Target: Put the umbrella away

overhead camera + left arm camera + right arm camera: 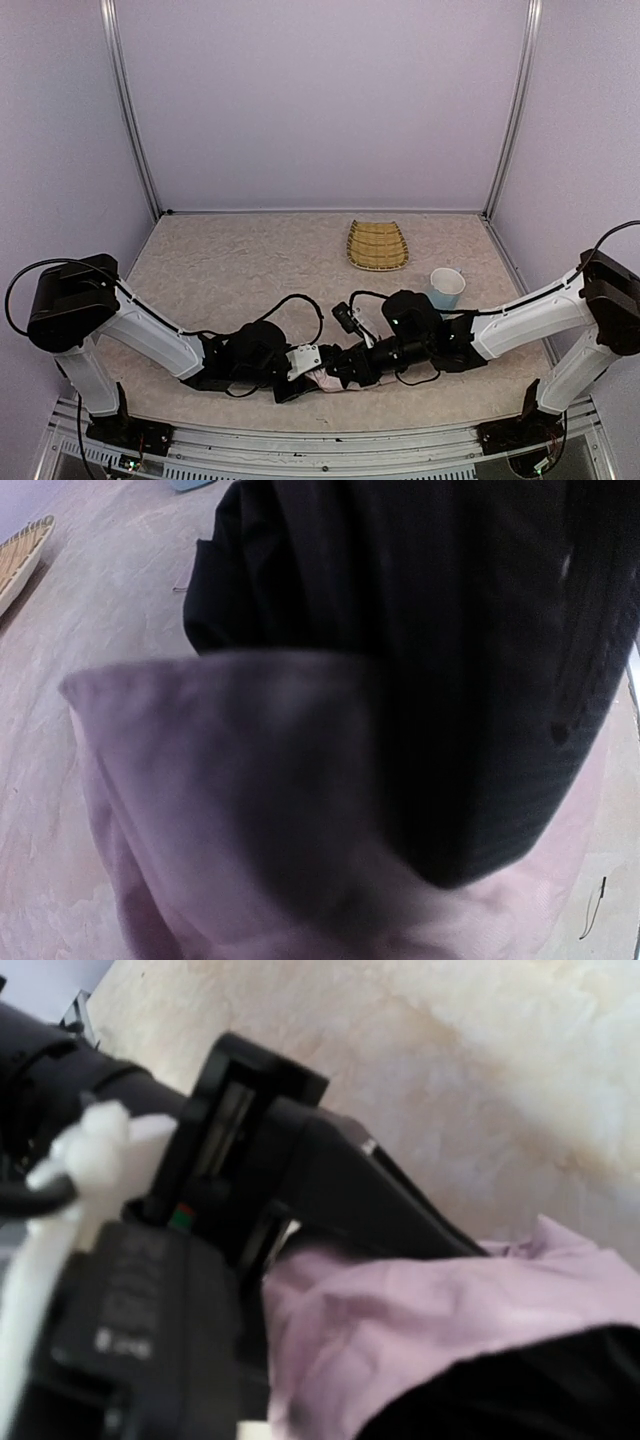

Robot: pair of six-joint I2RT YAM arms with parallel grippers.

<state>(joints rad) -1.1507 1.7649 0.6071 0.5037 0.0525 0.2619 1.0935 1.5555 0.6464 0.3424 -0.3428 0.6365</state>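
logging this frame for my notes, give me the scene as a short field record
umbrella: pale pink fabric with black lining, bunched at the near edge of the table
left tool: against the fabric, grip unclear
right tool: shut, at the fabric
woven tray: far side, apart from the umbrella
cup: upright, right of the tray

A fixed camera, high above the near edge, looks down across the table (pixel 230 270). The 2 wrist cameras sit very close, facing each other over the umbrella (pixel 250 810). The left view's upper-left corner shares the woven tray (pixel 18 560) with the overhead view.
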